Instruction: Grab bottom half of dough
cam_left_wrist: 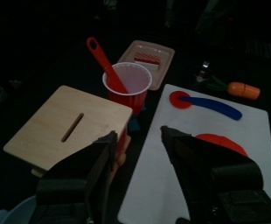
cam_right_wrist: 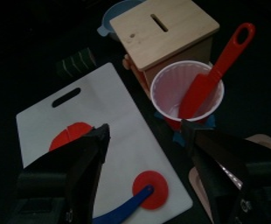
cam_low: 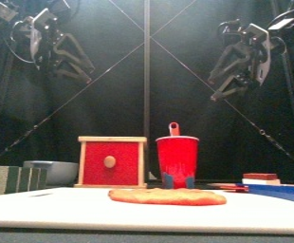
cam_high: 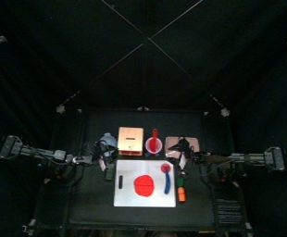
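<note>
Overhead, flat red oval dough lies on the white plastic cutting board, toward its left-centre, untouched. Left gripper hangs high above the board's edge, jaws parted, empty. Right gripper likewise raised, jaws spread wide, holding nothing. Behind the board: red plastic cup with a red-handled utensil inside, beside a wooden box with a slotted top.

red cup with red utensil upright | wooden box beside | white board | blue-handled red pizza cutter on board
</note>
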You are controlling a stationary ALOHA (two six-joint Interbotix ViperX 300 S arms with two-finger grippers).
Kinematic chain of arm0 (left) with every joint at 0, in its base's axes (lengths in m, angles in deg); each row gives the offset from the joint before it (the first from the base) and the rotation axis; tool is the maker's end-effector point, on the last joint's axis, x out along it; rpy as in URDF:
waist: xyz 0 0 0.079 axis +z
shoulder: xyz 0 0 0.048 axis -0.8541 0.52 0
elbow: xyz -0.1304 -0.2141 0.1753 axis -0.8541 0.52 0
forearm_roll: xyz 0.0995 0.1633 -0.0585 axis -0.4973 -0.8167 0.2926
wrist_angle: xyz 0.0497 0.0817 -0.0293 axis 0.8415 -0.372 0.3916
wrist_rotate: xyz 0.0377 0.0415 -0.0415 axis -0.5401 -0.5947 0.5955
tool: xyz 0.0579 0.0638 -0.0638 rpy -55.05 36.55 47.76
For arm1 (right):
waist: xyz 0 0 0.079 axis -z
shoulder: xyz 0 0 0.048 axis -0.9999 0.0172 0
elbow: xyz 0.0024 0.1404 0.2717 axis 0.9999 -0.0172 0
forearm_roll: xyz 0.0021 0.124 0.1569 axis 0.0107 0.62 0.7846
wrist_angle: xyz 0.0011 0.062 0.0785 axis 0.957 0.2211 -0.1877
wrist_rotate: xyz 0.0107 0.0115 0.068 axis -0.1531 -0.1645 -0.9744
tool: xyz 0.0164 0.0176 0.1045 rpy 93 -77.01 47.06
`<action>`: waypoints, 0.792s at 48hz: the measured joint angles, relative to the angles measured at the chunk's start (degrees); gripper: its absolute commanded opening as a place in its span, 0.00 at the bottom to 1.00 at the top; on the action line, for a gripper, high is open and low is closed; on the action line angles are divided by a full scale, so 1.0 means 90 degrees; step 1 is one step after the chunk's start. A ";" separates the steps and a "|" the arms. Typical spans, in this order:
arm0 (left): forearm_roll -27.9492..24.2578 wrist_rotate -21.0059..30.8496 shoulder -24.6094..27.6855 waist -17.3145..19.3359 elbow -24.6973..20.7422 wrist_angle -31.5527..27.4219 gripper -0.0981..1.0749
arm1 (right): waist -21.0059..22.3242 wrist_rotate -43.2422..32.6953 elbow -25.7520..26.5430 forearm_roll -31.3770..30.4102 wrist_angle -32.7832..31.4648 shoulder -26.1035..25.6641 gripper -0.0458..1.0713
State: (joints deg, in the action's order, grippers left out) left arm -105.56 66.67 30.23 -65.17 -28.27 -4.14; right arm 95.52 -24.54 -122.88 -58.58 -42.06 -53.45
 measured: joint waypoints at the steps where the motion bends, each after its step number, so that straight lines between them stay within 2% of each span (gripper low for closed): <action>1: -0.0049 0.0000 0.0000 0.0000 0.0000 0.0000 0.79 | 0.0000 0.0000 0.0000 0.0000 0.0000 0.0000 0.90; 14: -0.0322 0.0000 0.0010 0.0176 0.0000 0.0000 0.79 | 0.0010 0.0000 -0.0039 -0.0039 0.0020 0.0010 0.90; 15: -0.0410 0.0000 0.0000 0.0303 0.0000 0.0000 0.79 | 0.0117 -0.0010 -0.0117 -0.0049 0.0020 0.0020 0.90; 28: -0.0391 0.0020 0.0029 0.0303 0.0000 0.0029 0.79 | 0.0098 -0.0088 -0.0117 -0.0020 0.0049 0.0098 0.90; 38: -0.0391 0.0020 0.0020 0.0303 0.0000 0.0098 0.79 | 0.0049 -0.0088 -0.0107 0.0254 0.0117 0.0244 0.90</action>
State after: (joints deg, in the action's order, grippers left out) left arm -109.08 66.85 30.41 -62.44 -28.27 -3.26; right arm 95.96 -25.34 -123.85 -56.29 -41.01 -51.25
